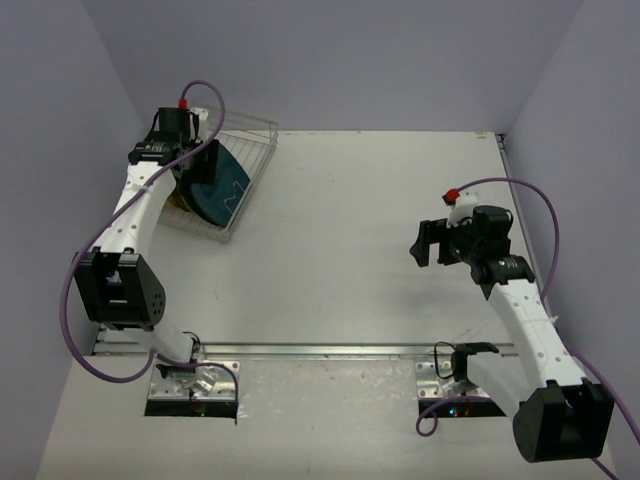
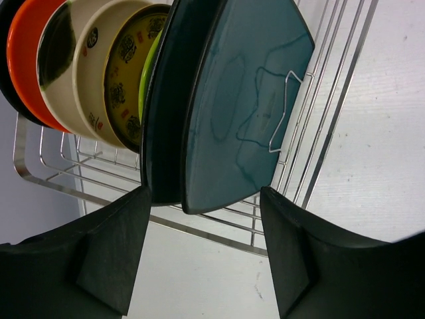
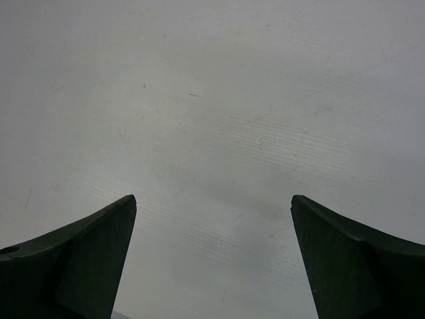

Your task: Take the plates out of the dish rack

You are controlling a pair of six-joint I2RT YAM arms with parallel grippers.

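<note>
Pale grey table (image 1: 380, 220) runs between lavender walls, and the dish rack (image 1: 255, 135) sits at its far left corner, close to both walls.

No plate lies on the table to the right of the rack, so the unloading looks barely begun, with every plate in view left to lift out. In the left wrist view they stand on edge in the rack's wires. From left to right there is a black plate (image 2: 5, 20), an orange-red plate (image 2: 23, 53), a cream plate with a dark green patch and a cream plate (image 2: 89, 60) with small marks. Next come a yellowish patterned plate (image 2: 129, 80), a sliver of lime green plate (image 2: 147, 73), a dark plate (image 2: 169, 119) and the teal rounded-square plate (image 2: 246, 113) at the rack's right end.

The left gripper (image 2: 204, 219) straddles the lower edges of the last two. Its jaws are parted, with a gap on each side and nothing grasped.

A wire prong (image 2: 285, 106) crosses the teal plate's face, and the rack's rim runs just under its edge. A pull would probably need to go upward before swinging away.

Right of the rack there is wide bare table for setting plates down. The right gripper (image 1: 428, 243) hangs well apart from the rack, spread wide and holding nothing.
</note>
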